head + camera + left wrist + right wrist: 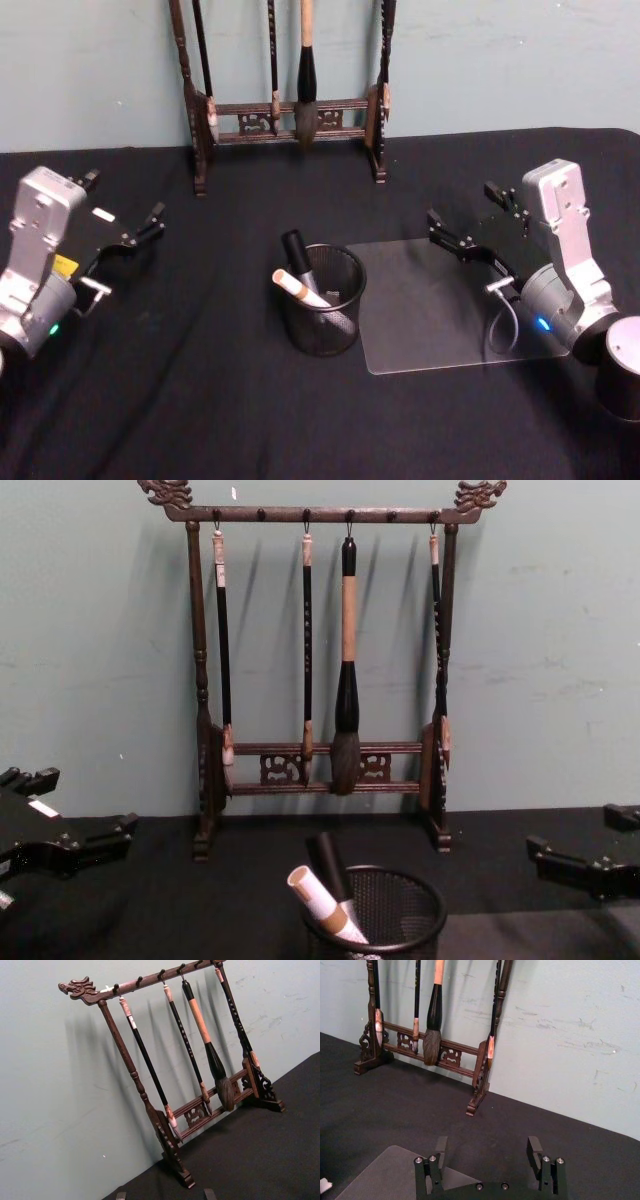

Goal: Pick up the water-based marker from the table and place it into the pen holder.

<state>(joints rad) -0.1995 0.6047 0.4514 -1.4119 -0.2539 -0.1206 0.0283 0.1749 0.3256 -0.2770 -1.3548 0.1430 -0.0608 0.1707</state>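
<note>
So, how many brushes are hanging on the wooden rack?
4 on the wooden rack: thin brush by the left post, thin brush left of centre, thick brush in the middle, thin brush by the right post.

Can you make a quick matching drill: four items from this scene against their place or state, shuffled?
Items:
1. pen holder
2. brush rack
3. clear mat
4. right tool

Places or states:
A. against the back wall, brushes hanging
B. open, over the mat's far edge
C. table centre, two markers leaning inside
D. flat on the cloth, right of the mesh cup

Pairs: 1-C, 2-A, 3-D, 4-B
</note>
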